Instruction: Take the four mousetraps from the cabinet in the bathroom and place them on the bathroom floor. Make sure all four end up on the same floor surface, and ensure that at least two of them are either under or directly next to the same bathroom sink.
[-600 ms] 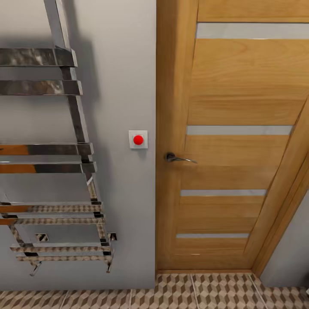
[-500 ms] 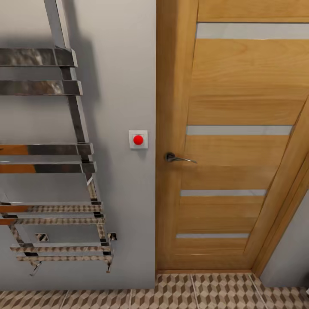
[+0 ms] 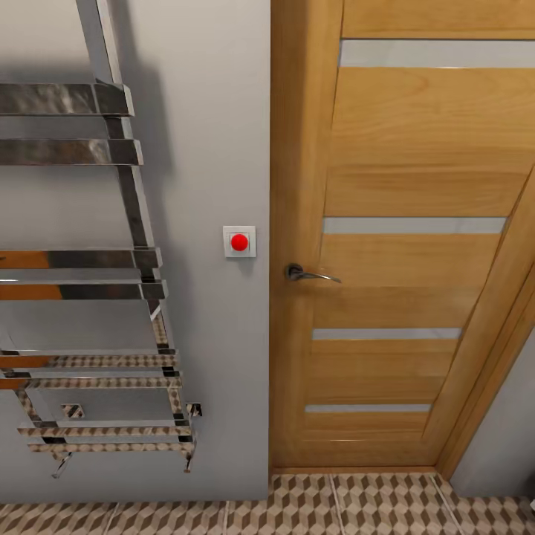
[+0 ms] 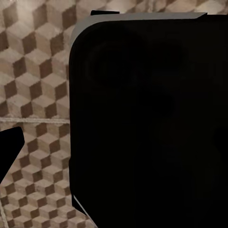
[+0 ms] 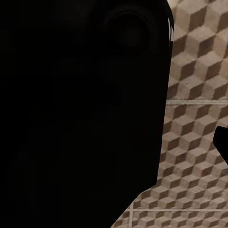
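Grippers: neither claw's fingers can be made out, so their opening and any load cannot be told; a dark robot body (image 4: 147,123) blocks each wrist view above the bathroom floor (image 4: 33,71). Head view: wooden door (image 3: 401,245) with lever handle (image 3: 308,274), red wall button (image 3: 239,242), chrome towel rail (image 3: 111,297), cube-patterned tiles below.

A large black rounded body (image 5: 76,109) is being seen close to the camera, with a faint circular recess (image 5: 128,33) toward its 12 o'clock edge. Beyond it, from 1 o'clock round to 6 o'clock, the bathroom floor (image 5: 194,123) is being shown, its tiles patterned with small brown, beige and white cubes and crossed by pale grout lines (image 5: 197,102). A small black tip (image 5: 222,142) is being caught at 3 o'clock.
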Tool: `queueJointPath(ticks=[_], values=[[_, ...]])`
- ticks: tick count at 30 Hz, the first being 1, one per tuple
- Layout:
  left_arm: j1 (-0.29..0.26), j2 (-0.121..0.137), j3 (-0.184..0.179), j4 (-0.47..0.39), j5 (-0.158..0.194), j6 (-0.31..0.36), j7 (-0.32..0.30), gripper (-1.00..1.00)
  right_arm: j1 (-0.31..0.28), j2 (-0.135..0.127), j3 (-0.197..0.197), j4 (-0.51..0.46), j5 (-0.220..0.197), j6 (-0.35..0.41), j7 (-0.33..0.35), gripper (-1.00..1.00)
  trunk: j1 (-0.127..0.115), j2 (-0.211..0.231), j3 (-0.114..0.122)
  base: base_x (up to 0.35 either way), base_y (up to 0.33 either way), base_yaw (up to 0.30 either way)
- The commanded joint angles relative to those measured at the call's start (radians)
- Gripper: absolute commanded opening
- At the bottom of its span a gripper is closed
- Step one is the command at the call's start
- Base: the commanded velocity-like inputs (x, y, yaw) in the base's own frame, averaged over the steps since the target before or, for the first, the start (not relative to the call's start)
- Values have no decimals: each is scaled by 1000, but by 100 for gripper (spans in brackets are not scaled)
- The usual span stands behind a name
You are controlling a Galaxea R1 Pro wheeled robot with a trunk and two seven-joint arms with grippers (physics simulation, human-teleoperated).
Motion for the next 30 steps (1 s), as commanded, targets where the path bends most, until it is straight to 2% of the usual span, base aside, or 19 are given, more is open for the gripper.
queueJointPath(ticks=[1,10,30], values=[[0,0,1,0,4,-3,0,100,0,0,1,0,1,0,0,100,0,0,-1,0,0,29],[0,0,1,-1,6,-5,0,100,0,0,0,0,0,-1,-3,100,0,0,-1,0,0,161],[0,0,1,-1,7,-5,0,100,0,0,0,0,1,-2,-10,100,0,0,-1,0,0,261]])
